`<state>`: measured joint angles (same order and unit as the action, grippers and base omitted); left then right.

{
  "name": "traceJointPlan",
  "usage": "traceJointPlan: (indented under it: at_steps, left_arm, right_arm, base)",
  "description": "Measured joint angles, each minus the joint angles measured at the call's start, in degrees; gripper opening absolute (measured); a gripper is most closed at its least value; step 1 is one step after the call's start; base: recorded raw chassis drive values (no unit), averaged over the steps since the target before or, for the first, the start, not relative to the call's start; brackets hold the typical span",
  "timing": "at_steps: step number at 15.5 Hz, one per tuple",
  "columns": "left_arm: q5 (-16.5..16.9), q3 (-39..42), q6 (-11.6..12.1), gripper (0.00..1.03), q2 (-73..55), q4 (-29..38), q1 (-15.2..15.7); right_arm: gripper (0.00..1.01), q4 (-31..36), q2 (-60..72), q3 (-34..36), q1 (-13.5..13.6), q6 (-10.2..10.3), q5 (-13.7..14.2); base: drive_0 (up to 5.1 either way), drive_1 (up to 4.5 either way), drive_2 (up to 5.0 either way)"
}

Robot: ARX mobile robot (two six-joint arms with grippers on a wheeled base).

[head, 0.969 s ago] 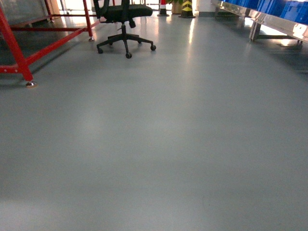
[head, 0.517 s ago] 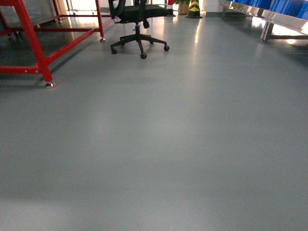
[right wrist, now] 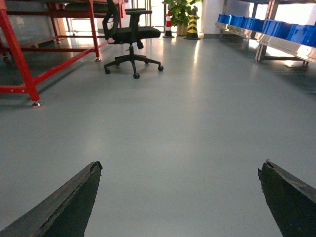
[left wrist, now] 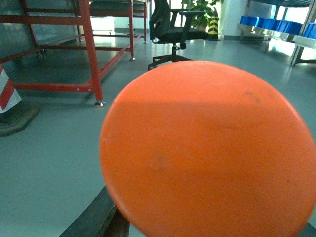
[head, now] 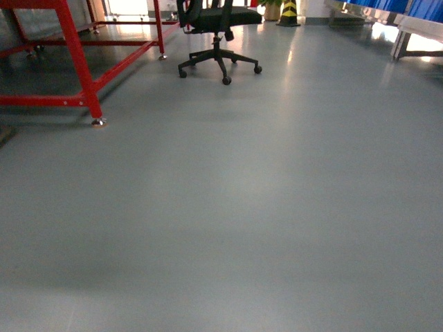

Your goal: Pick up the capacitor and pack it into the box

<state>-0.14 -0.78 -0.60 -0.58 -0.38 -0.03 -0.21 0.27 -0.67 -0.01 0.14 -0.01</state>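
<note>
Grey glossy floor (head: 263, 207) w/ black swivel office chair (head: 218, 34) beside red steel frame (head: 76, 55); right gripper (right wrist: 180, 197) fingers spread wide; orange round disc (left wrist: 210, 153) hides left gripper, state unclear

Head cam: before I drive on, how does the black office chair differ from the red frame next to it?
The black office chair stands on a star base with castors; the red frame stands on fixed metal feet. The chair is compact, with one central column; the frame is an open structure of long bars running out of view. The chair sits farther back and to the right; the frame is nearer, on the left. Both rest on the grey floor.
</note>
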Motion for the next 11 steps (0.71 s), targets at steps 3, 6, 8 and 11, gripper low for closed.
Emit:
traceJointPlan:
  at_steps: [3,6,8,11]
  left_arm:
    - [0.0,0.0,0.0,0.44,0.0,-0.04,0.0]
    - [0.11,0.0,0.0,0.44,0.0,0.09,0.0]
    - [0.02,0.0,0.02,0.44,0.0,0.02,0.0]
    - [0.13,0.0,0.02,0.44,0.0,0.07,0.0]
  right_arm:
    - [0.98,0.11,0.0,0.0,0.0,0.0,0.0]
    - [0.98,-0.02,0.0,0.0,0.0,0.0,0.0]
    - [0.98,0.02,0.0,0.0,0.0,0.0,0.02]
    - [0.98,-0.17,0.0,0.0,0.0,0.0,0.02]
  base:
    - [-5.0,2.45,2.4]
    - [-5.1,2.32,2.3]
    - [-5.0,2.37,2.4]
    - [-5.0,2.37,2.4]
